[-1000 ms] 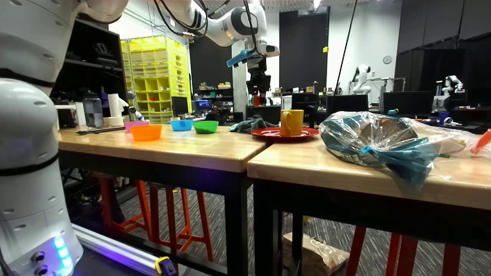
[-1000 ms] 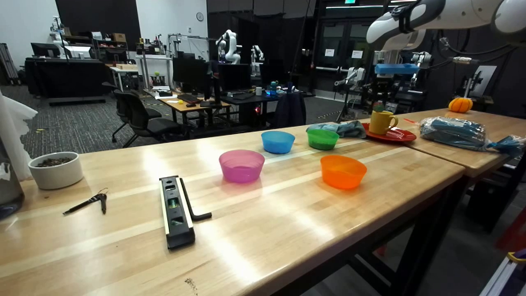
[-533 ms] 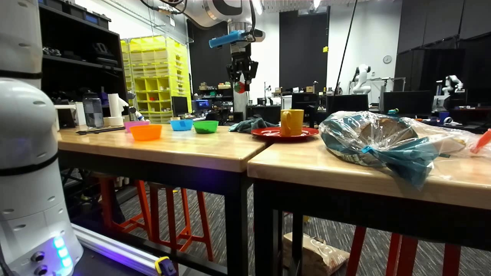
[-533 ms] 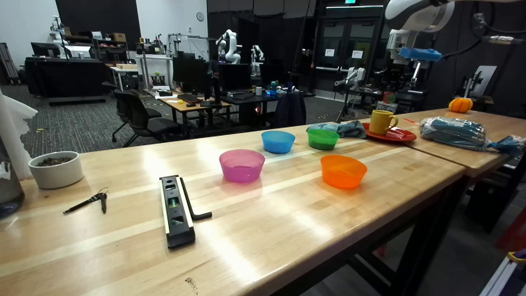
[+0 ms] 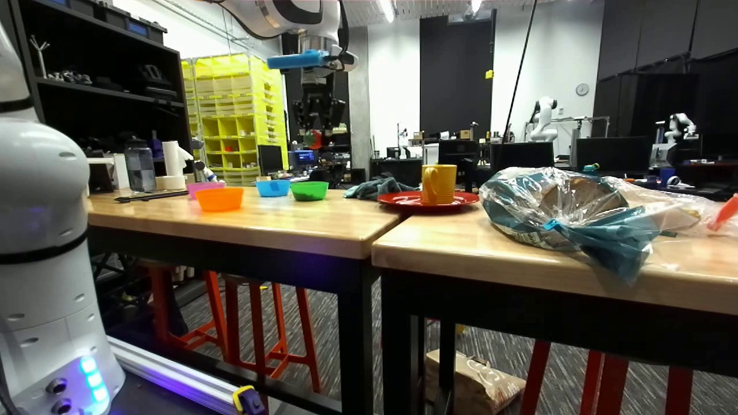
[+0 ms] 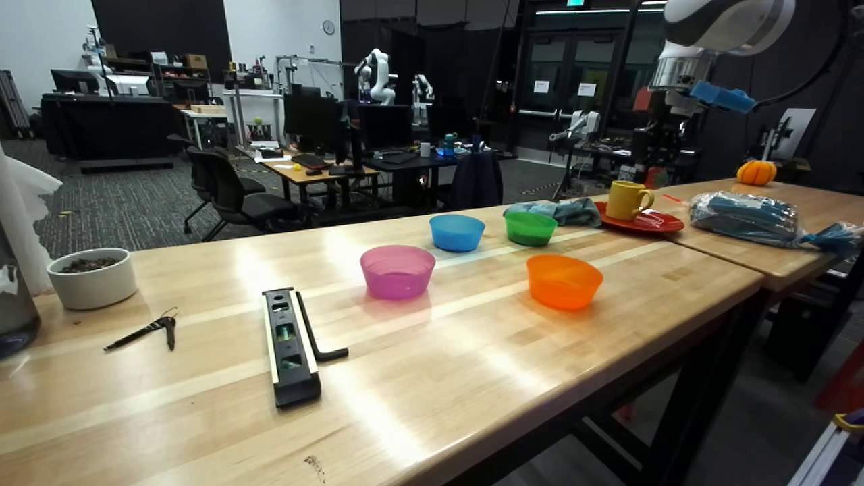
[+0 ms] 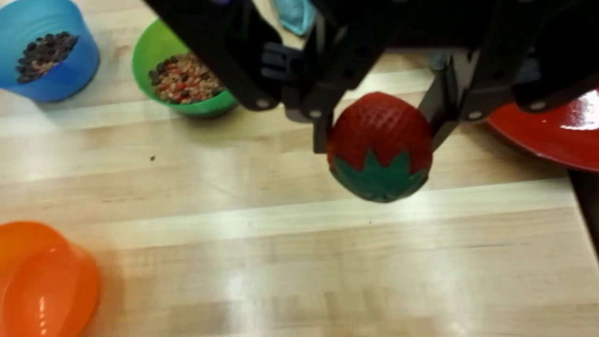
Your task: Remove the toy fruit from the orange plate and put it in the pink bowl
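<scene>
Round, green-capped red toy strawberry (image 7: 380, 147): up in the air above the pale wooden tabletop (image 6: 466, 385); in the wrist view the dimpled red part shows uppermost and the jagged cap below it.
Black two-fingered gripper (image 5: 317, 129): pointing down from the white jointed robot arm (image 5: 291, 17), its fingers (image 7: 321, 135) pinching the strawberry, one on each side.
Bright blue bar (image 5: 300, 59): at the arm's wrist, jutting out to one side.
Translucent pink plastic bowl (image 6: 397, 273): upright on the wood, well apart from the strawberry; in an exterior view the orange plastic bowl (image 5: 219, 199) partly covers it.
Round blue plastic bowl (image 6: 457, 233): upright, with dark bits inside, as the wrist view lets me see.
Round green plastic bowl (image 6: 530, 229): near the blue one, holding a mix of tan, red and dark bits.
Glossy red round plate (image 6: 665, 221): flat, with a mustard-yellow ribbed mug (image 5: 439, 185) standing upright on it.
Crumpled grey-blue cloth (image 6: 570, 213): between the green bowl and the plate.
Clear plastic bag (image 6: 742, 217): near the plate, wrapped round something teal.
Black spirit level (image 6: 289, 347): flat on the wood, an L-shaped black hex key (image 6: 331, 355) just beside it; I can't tell whether the two touch.
White ceramic bowl (image 6: 94, 287): standing upright, brownish bits in it.
</scene>
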Robot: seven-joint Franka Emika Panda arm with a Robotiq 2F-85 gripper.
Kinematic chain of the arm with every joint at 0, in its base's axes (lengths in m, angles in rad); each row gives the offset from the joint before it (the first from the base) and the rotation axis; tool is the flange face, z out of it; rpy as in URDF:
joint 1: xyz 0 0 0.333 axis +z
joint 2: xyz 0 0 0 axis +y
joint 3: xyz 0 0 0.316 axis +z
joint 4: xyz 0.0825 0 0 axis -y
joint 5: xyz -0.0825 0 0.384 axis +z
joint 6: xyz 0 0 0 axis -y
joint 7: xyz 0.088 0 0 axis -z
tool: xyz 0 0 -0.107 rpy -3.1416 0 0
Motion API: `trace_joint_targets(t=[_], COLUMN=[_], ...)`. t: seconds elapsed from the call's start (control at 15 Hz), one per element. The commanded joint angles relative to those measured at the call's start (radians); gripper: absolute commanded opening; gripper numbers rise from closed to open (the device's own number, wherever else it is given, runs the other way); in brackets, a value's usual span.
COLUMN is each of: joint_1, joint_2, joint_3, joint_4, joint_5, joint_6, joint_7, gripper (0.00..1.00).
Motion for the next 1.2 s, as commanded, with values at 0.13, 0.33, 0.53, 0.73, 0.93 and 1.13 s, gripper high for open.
trace_joint_targets(t=[0.13, 0.33, 0.53, 0.73, 0.93, 1.13], joint_1=[0.067, 0.103, 0.139, 0.177, 0.210, 0.250], joint_2=[-0.227, -0.289, -0.332, -0.372, -0.412, -0.450], joint_3=[0.039, 0.065, 0.094, 0.122, 0.153, 0.194], joint_4=[-0.249, -0.318, -0.365, -0.394, -0.433, -0.470], joint_5=[-0.022, -0.029, -0.035, -0.041, -0.055, -0.047], joint_6=[0.043, 0.058, 0.073, 0.065, 0.064, 0.056], joint_7=[-0.023, -0.021, -0.021, -0.026, -0.015, 0.012], gripper=[0.22, 0.22, 0.22, 0.22, 0.22, 0.22])
